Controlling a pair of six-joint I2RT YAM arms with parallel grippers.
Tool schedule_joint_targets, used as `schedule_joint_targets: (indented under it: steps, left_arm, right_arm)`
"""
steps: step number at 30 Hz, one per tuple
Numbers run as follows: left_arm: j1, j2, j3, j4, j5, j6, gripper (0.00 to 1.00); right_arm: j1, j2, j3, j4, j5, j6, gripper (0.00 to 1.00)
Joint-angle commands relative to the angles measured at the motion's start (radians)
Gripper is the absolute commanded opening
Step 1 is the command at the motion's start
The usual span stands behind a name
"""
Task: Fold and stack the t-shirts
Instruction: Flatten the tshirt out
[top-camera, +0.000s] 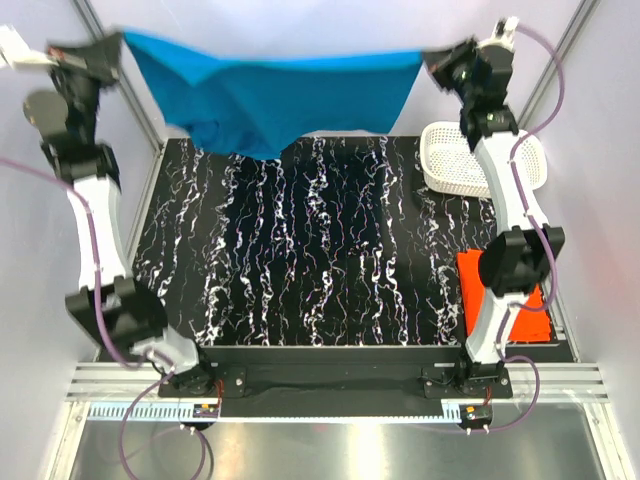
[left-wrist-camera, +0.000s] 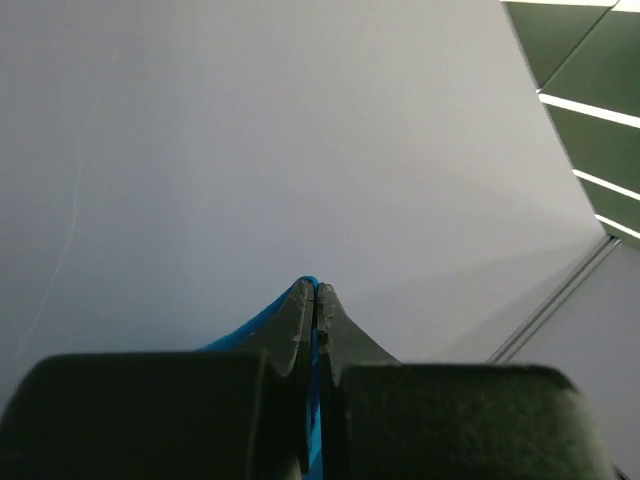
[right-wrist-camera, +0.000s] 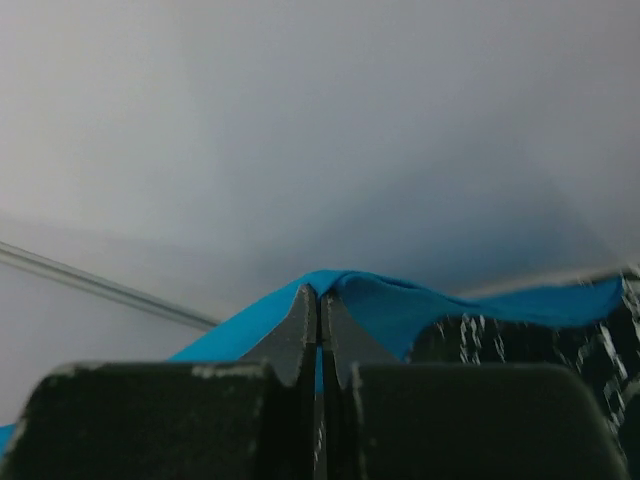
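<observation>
Left gripper (top-camera: 116, 45) at 10 o'clock and right gripper (top-camera: 432, 60) at 1 o'clock, jaws fully closed, pinched corners of the blue shirt (top-camera: 275, 100), holding it aloft. Either thin pinch could slip, dropping it crumpled.

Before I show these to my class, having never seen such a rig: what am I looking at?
Two robot arms stand at the near edge of a table. One picture looks down from above; the others come from a camera on each wrist, looking along its shut fingers. The left gripper and right gripper each pinch one end of the blue shirt, stretched above the table. On it lie a white basket and a folded orange shirt, partly behind the right arm.
</observation>
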Motion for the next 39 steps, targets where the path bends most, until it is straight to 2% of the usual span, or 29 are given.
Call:
schedule_joint_targets:
  steps: [1,2,5,6,8,10,12,16,20,23,26,29,32,33,36,39]
  left_arm:
    - [0.019,-0.237,-0.287,0.097,0.098,0.035,0.00]
    - [0.017,-0.286,-0.459,0.096,0.108,0.044,0.00]
    - [0.017,-0.467,-0.671,-0.004,0.116,0.092,0.00]
    - [0.016,-0.498,-0.773,-0.091,0.105,0.072,0.00]
    - [0.013,-0.556,-0.925,-0.124,0.115,0.028,0.00]
    - [0.016,-0.622,-1.004,-0.223,0.123,0.035,0.00]
    - [0.014,-0.675,-1.077,-0.402,0.065,0.125,0.00]
    - [-0.012,-0.736,-1.143,-0.610,0.007,0.245,0.00]
    - [-0.073,-0.779,-1.199,-0.778,-0.065,0.268,0.00]
    - [-0.081,-0.795,-1.255,-0.889,-0.104,0.242,0.00]
    - [-0.099,-0.796,-1.265,-1.027,-0.203,0.230,0.00]
    - [-0.108,-0.793,-1.257,-1.157,-0.323,0.199,0.00]
    - [-0.117,-0.798,-1.240,-1.272,-0.484,0.157,0.00]
    - [-0.119,-0.795,-1.233,-1.333,-0.575,0.120,0.00]
    - [-0.118,-0.772,-1.190,-1.371,-0.624,0.110,0.00]
    - [-0.119,-0.752,-1.150,-1.375,-0.632,0.116,0.00]
  right_arm:
    - [-0.010,-0.196,-0.263,-0.004,-0.089,0.033,0.00]
    - [-0.009,-0.230,-0.332,-0.005,-0.099,0.037,0.00]
    - [-0.006,-0.359,-0.595,-0.005,-0.137,0.036,0.00]
    - [-0.004,-0.392,-0.662,-0.004,-0.143,0.037,0.00]
    - [-0.004,-0.478,-0.846,-0.005,-0.146,0.049,0.00]
    - [0.005,-0.537,-1.005,-0.007,-0.140,0.062,0.00]
    - [0.022,-0.562,-1.095,-0.008,-0.143,0.069,0.00]
    - [0.067,-0.579,-1.308,-0.007,-0.220,0.065,0.00]
    - [0.074,-0.596,-1.405,-0.074,-0.261,0.016,0.00]
    - [0.074,-0.630,-1.442,-0.160,-0.229,-0.052,0.00]
    - [0.076,-0.648,-1.477,-0.218,-0.209,-0.075,0.00]
    - [0.074,-0.654,-1.494,-0.278,-0.179,-0.078,0.00]
    - [0.067,-0.636,-1.461,-0.390,-0.102,-0.119,0.00]
    - [0.064,-0.627,-1.447,-0.424,-0.081,-0.153,0.00]
    - [0.054,-0.587,-1.376,-0.560,0.022,-0.219,0.00]
    - [0.033,-0.564,-1.359,-0.599,0.082,-0.248,0.00]
